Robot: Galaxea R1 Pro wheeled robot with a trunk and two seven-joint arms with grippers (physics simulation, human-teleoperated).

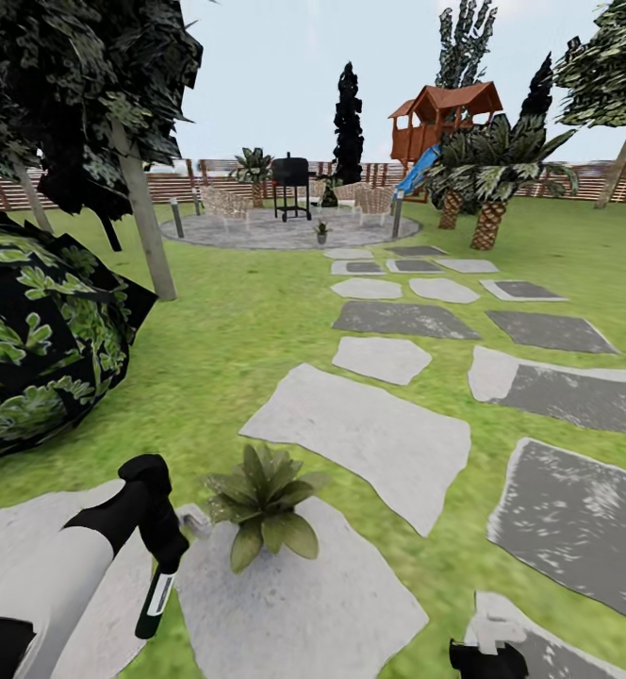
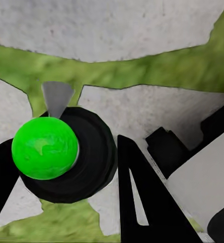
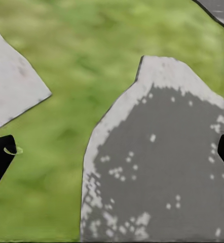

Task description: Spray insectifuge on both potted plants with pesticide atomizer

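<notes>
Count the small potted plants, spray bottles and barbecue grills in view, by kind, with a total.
Small potted plants: 2
Slim pesticide atomizer, in the left hand: 1
Black barbecue grill: 1
Total: 4

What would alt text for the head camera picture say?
The robot's left gripper holds a slim dark bottle with a white label beside a small olive-green potted plant on a pale grey stepping stone. Lawn, more stones and a brown slatted fence lie beyond.
</notes>
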